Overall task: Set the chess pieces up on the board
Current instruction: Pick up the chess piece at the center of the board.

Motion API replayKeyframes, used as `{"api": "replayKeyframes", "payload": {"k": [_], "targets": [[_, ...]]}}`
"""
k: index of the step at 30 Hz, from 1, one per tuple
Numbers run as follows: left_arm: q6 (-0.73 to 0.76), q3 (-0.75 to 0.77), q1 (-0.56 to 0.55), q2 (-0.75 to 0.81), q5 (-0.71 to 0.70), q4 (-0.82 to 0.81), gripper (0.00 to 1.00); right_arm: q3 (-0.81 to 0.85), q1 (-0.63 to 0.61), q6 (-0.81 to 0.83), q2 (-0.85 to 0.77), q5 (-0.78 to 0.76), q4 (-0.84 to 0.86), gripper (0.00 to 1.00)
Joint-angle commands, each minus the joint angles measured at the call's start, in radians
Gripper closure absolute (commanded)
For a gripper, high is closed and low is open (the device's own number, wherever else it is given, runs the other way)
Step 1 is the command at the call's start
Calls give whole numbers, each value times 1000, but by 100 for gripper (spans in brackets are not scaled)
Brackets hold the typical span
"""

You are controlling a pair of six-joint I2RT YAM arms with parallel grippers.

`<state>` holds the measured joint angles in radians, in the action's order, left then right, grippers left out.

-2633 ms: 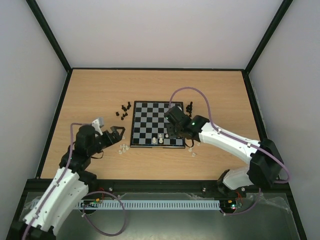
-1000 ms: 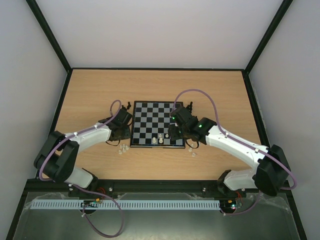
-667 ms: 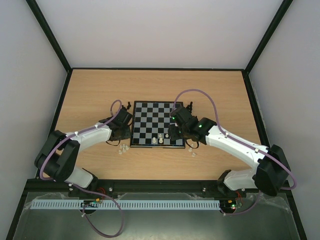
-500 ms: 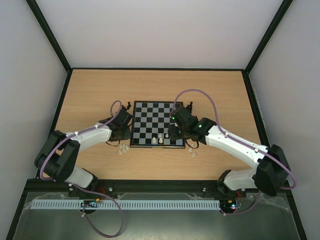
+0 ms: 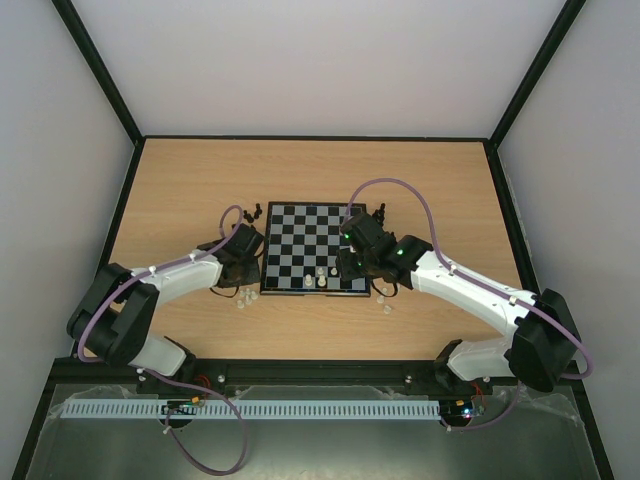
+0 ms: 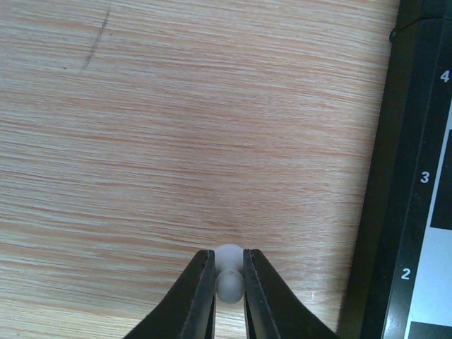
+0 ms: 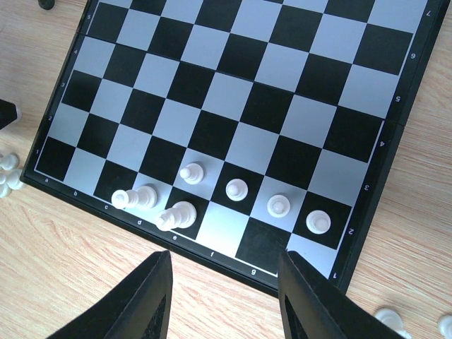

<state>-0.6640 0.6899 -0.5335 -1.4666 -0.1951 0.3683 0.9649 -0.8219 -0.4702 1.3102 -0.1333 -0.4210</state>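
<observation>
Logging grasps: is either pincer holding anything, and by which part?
The left pincer pinches a pale chess piece across its sides, between its fingertips. The right pincer hangs open over the board, holding nothing.

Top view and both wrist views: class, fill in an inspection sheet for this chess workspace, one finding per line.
Surface: wooden table, carrying the board.
Job's things: six pale pieces on the board's near rows, all standing upright; loose pale pieces and black pieces lie on the table off the board.
Clutter: nothing seen.
Grippers: left gripper shut on a pale piece beside the board's rim; right gripper open, nothing between its fingers, over the board's near edge.
Cables: purple cables loop upward near both grippers.
Surroundings: white walls, black frame.
</observation>
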Motion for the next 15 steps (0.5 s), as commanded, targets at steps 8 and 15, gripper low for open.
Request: {"api": "replayKeyframes", "payload": {"k": [8,15], "targets": [[-4,18,-12,23,-24,40,92,-20,2,12,14,3,-6,58],[-4,81,-46,55,-39,103,95,-14,2,13,1,-4,-19,58]]}}
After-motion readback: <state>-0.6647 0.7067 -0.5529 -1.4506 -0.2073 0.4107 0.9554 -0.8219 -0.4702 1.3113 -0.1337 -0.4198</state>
